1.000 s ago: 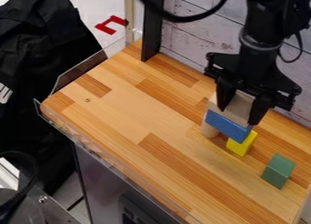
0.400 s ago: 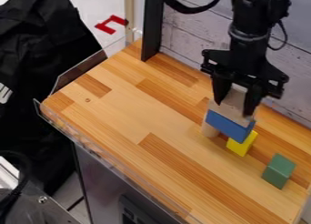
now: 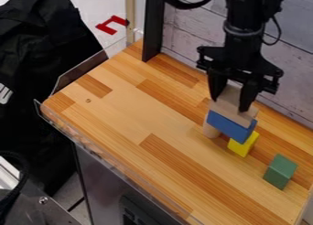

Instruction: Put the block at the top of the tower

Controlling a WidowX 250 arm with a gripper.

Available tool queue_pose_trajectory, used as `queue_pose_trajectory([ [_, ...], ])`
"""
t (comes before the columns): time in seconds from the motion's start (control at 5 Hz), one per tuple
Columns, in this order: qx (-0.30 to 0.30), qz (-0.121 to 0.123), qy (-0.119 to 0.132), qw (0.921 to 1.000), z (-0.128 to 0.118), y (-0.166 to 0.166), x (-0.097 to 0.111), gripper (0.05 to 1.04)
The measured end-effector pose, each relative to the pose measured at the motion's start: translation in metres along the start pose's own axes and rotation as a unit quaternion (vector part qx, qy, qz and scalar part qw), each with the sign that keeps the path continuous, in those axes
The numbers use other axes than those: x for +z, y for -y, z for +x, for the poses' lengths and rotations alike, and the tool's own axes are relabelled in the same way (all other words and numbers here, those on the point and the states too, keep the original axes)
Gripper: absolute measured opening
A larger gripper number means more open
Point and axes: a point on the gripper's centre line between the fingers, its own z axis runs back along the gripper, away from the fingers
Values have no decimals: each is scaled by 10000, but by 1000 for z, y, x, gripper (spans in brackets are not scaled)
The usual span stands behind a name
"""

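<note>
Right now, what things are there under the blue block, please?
Under the blue block, a light wooden cylinder and a yellow block can be seen. Their tops, and whatever is farther back, are covered.

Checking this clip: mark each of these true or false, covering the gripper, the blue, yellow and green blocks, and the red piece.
1. A pale wooden block is between the fingers of the gripper. True.
2. The green block is part of the tower. False: it stands apart on the wooden tabletop.
3. The blue block is higher in the tower than the yellow block. True.
4. The gripper is over the green block. False: it is at the top of the tower.
5. The red piece lies on the wooden tabletop. False: it is beyond the tabletop's edge.
</note>
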Motion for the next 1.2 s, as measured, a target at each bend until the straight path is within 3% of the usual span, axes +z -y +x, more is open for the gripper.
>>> queue_pose_trajectory([
  [0.8, -72, 45, -192, 9998, 6, 6, -12, 562],
  [1.0, -61, 43, -231, 9997, 6, 6, -14, 628],
  [1.2, -7, 22, -275, 9996, 6, 7, -15, 919],
])
